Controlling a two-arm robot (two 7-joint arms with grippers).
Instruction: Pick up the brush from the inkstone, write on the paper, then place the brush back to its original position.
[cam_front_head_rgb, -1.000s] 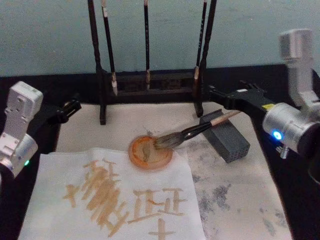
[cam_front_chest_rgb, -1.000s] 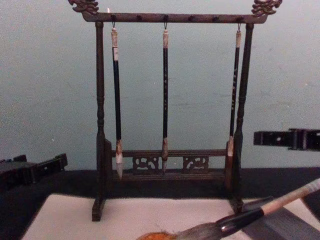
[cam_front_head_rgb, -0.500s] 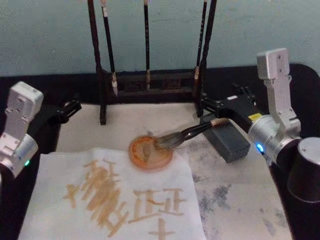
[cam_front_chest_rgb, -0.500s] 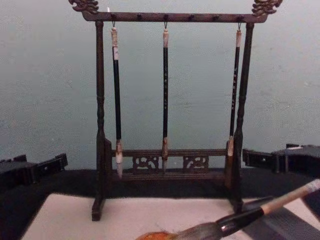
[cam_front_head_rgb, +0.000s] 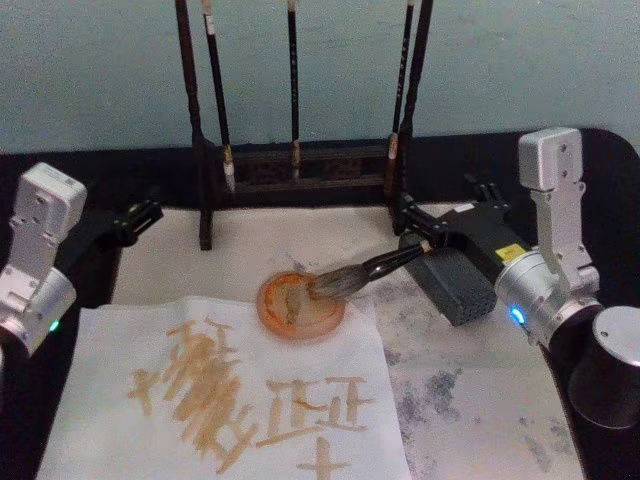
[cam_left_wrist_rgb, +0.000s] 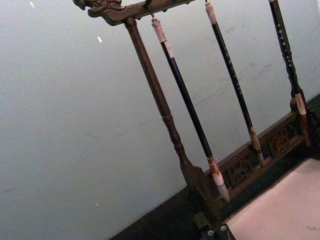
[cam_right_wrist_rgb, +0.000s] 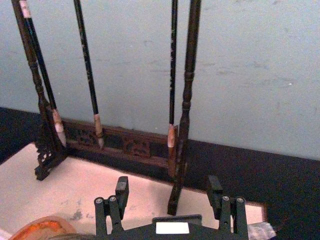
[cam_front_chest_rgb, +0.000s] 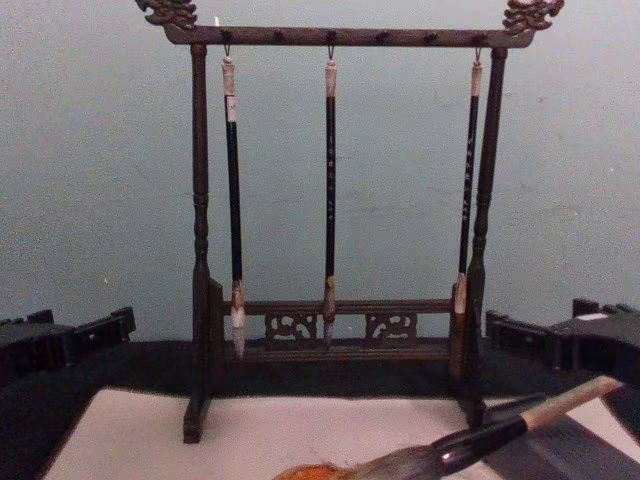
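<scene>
The brush (cam_front_head_rgb: 370, 268) lies slanted, its bushy head on the round orange inkstone (cam_front_head_rgb: 285, 318) and its pale handle propped on a grey block (cam_front_head_rgb: 462, 288). My right gripper (cam_front_head_rgb: 408, 228) is open, its fingers (cam_right_wrist_rgb: 121, 187) spread wide, and hovers at the handle's upper end without holding it. In the chest view the brush (cam_front_chest_rgb: 480, 438) crosses the lower right corner, with the right gripper (cam_front_chest_rgb: 500, 328) just above it. The paper (cam_front_head_rgb: 110, 340), with brown written strokes, lies at the front left. My left gripper (cam_front_head_rgb: 140, 215) sits parked at the left, open.
A dark wooden brush stand (cam_front_head_rgb: 300, 165) with three thin hanging brushes (cam_front_chest_rgb: 330, 190) stands behind the inkstone, close to the right gripper. An ink-stained cream mat (cam_front_head_rgb: 470, 400) covers the table under everything. A pale wall closes the back.
My right arm has swung in toward the left and lowered, bringing its gripper to the brush's handle end. The brush, inkstone and left arm have not moved.
</scene>
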